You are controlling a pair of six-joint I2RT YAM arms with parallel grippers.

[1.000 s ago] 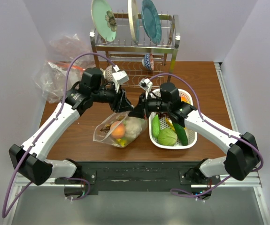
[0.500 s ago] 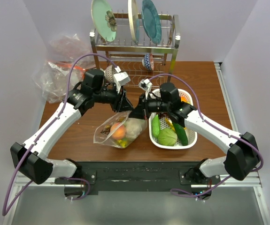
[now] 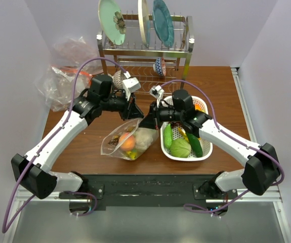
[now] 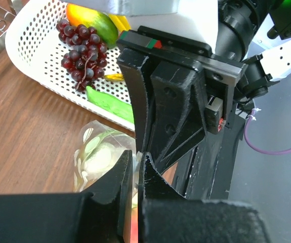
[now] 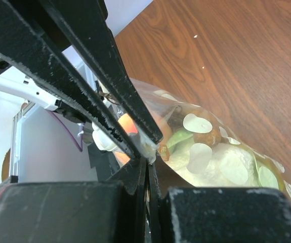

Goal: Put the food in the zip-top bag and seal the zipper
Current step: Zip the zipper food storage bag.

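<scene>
The zip-top bag [image 3: 129, 140] lies near the table's front, clear with white dots [image 5: 213, 152]. It holds an orange-pink peach [image 3: 126, 140], a pale green-white piece [image 4: 98, 158] and a bit of yellow. My left gripper [image 3: 134, 114] and right gripper [image 3: 146, 120] meet tip to tip at the bag's upper right corner. Each is shut on the zipper [image 5: 150, 148] strip along the mouth edge. In the left wrist view the left gripper [image 4: 135, 167] pinches thin plastic. In the right wrist view the right gripper [image 5: 148, 167] does the same.
A white basket [image 3: 204, 147] right of the bag holds a cabbage [image 3: 180, 148], cucumbers, dark grapes [image 4: 79, 50] and other toy food. A dish rack [image 3: 145, 48] with plates stands at the back. A heap of clear plastic [image 3: 61, 76] lies at the back left.
My left gripper has hardly shifted. The bag's mouth corner has hardly moved either. The right arm has hardly moved.
</scene>
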